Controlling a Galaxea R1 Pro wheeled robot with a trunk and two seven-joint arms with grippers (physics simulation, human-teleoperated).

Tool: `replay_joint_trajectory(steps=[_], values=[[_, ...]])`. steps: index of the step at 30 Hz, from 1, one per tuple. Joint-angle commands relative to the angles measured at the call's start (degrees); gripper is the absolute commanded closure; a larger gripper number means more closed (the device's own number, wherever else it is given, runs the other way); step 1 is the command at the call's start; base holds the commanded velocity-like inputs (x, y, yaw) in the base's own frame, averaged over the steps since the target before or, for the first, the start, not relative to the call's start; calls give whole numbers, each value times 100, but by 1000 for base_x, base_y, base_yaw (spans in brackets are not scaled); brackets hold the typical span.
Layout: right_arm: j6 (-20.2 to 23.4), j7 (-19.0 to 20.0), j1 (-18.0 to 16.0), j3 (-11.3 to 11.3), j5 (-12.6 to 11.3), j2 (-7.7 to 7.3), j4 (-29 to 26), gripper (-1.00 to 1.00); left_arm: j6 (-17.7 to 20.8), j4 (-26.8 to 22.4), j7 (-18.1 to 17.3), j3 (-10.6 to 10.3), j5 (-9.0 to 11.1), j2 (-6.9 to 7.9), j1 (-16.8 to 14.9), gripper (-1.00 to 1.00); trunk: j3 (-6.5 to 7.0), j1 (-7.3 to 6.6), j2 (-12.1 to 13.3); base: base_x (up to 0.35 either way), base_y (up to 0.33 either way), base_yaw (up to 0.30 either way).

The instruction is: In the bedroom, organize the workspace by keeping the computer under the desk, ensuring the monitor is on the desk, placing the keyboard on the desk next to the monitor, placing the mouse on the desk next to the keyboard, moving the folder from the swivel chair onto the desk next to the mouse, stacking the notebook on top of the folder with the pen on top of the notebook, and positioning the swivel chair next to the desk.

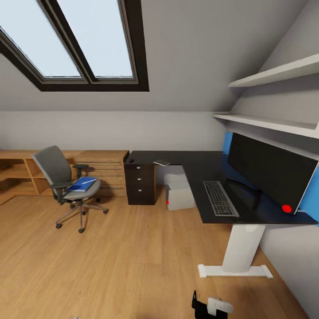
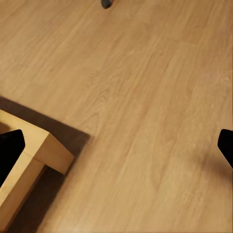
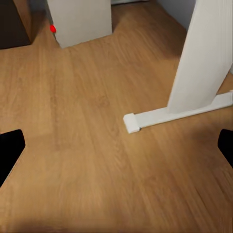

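Above bare floor (image 3: 97,160), we are holding both grippers, left (image 2: 116,141) and right (image 3: 116,143), open and empty; the folder (image 1: 81,184) is lying on the chair (image 1: 62,181), well apart from the desk (image 1: 195,166) carrying keyboard (image 1: 220,199) and monitor (image 1: 270,170), the computer (image 1: 179,196) beneath.

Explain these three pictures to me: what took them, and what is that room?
They come from a wheeled robot with two arms, shown in a computer simulation. The big picture is from a camera on its head, looking into an attic bedroom. On the black desk stand a monitor and a keyboard; a grey computer sits underneath. The swivel chair stands apart on the floor, carrying a blue folder with a pen on it. The two smaller pictures come from cameras by each claw, looking down at the wooden floor. The dark shapes at their edges are the fingertips, spread apart. Both claws hold nothing.
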Motion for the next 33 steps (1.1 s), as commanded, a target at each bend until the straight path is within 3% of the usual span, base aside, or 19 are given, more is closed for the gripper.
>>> replay_joint_trajectory(steps=[1, 20, 33], values=[[-21, -42, -5, 52, -22, 4, 7, -100, -21, -1, 1, -2, 46, -4, 0, -100, -6, 1, -4, 63, 331, 0], [-55, -36, -8, 70, -19, 19, 12, -100, -17, 157, -22, -31, 38, -8, -3, -100, -6, 1, -4, 260, 235, 0], [-56, -37, -7, 69, -21, 19, 12, -100, -20, 160, -30, -31, 39, -7, -4, -100, -6, 1, -4, 321, 75, 160]])
